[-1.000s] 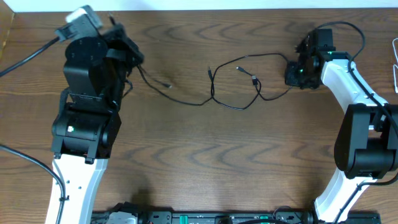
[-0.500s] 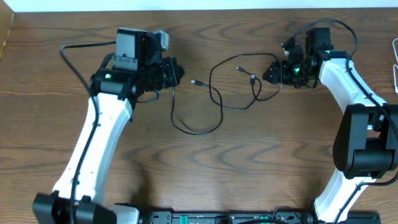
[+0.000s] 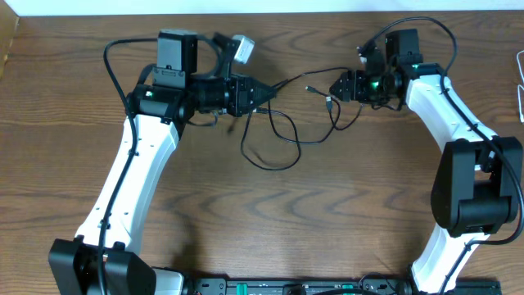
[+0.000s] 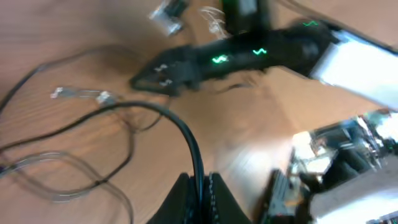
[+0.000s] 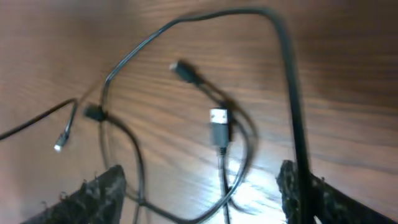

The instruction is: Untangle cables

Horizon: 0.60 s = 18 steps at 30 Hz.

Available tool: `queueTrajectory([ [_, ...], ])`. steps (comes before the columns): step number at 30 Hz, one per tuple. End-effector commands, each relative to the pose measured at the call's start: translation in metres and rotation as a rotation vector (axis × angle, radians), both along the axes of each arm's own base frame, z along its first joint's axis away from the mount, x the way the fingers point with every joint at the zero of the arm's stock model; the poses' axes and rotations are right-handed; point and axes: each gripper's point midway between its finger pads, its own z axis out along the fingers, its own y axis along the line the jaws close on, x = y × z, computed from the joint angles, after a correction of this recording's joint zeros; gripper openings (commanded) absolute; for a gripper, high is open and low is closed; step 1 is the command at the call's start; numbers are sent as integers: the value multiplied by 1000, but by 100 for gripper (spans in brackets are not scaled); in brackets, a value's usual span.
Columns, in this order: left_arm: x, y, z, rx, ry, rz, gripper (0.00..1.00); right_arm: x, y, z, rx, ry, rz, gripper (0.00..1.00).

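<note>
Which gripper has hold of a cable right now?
The left gripper, jaws shut on a black cable; the right gripper stands open, gripping nothing.

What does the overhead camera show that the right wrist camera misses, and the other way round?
Only the overhead view shows both arms whole, and the left gripper shut on a black cable. Only the right wrist view shows the silver metal end of a USB plug clearly, lying ahead of the open right gripper. Both show the tangled thin cables on the wooden table.
</note>
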Motion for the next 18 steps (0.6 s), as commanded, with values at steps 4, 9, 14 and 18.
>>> queueTrajectory([
  [4, -36, -16, 61, -256, -147, -287, 7, 2, 16, 20, 59, -91, 133, 87],
  [9, -32, -17, 79, -290, -194, -301, 7, -4, 26, 24, 101, -96, 185, 86],
  [14, -30, -19, 123, -354, -280, -331, 7, -12, 26, 20, 114, -27, 146, 78],
  [18, -40, -15, 168, -406, -419, -341, 7, -11, 14, 12, 71, 22, 63, 76],
])
